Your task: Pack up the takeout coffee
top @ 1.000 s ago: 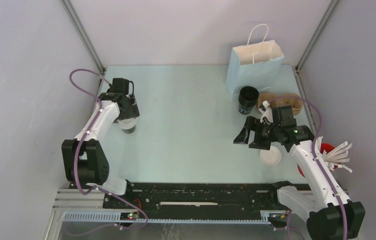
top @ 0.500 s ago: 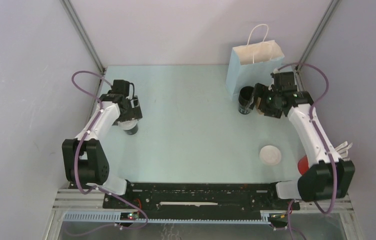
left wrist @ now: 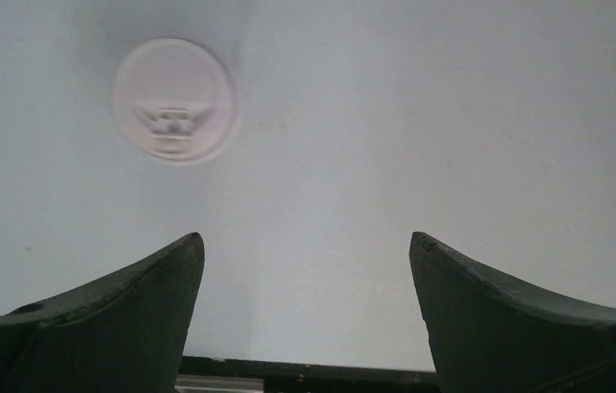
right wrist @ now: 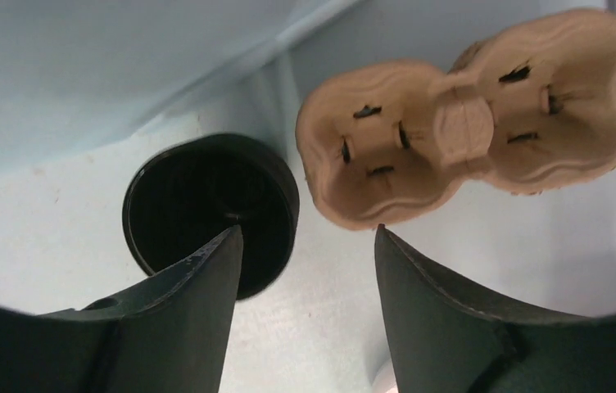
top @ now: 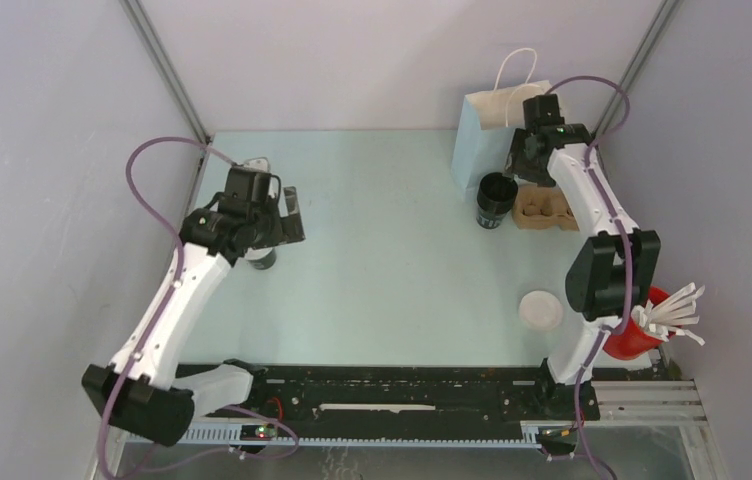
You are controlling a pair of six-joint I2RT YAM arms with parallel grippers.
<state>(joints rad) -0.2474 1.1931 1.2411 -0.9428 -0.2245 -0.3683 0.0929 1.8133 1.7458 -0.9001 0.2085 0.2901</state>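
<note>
An open black cup point(top: 496, 200) stands beside a brown cardboard cup carrier point(top: 544, 208), in front of the pale blue paper bag point(top: 507, 130). My right gripper point(top: 524, 168) hovers above them. Its jaws are open and empty over bare table between the black cup point(right wrist: 206, 205) and the carrier point(right wrist: 468, 123). A second dark cup point(top: 261, 259) stands at the left, partly under my left arm. My left gripper point(top: 290, 218) is just right of it and holds nothing. It point(left wrist: 305, 246) is wide open over bare table, with a white lid point(left wrist: 174, 100) ahead. Another lid point(top: 540, 310) lies front right.
A red cup point(top: 637, 335) holding white sticks stands at the right edge. Grey walls enclose the table on the left, back and right. The black rail point(top: 402, 390) runs along the near edge. A small white piece is part of the left arm's wrist.
My left gripper has opened wide and drawn away to the right of the left cup. My right arm swung from near the lid to the back, above the black cup and carrier, its jaws narrowing somewhat.
</note>
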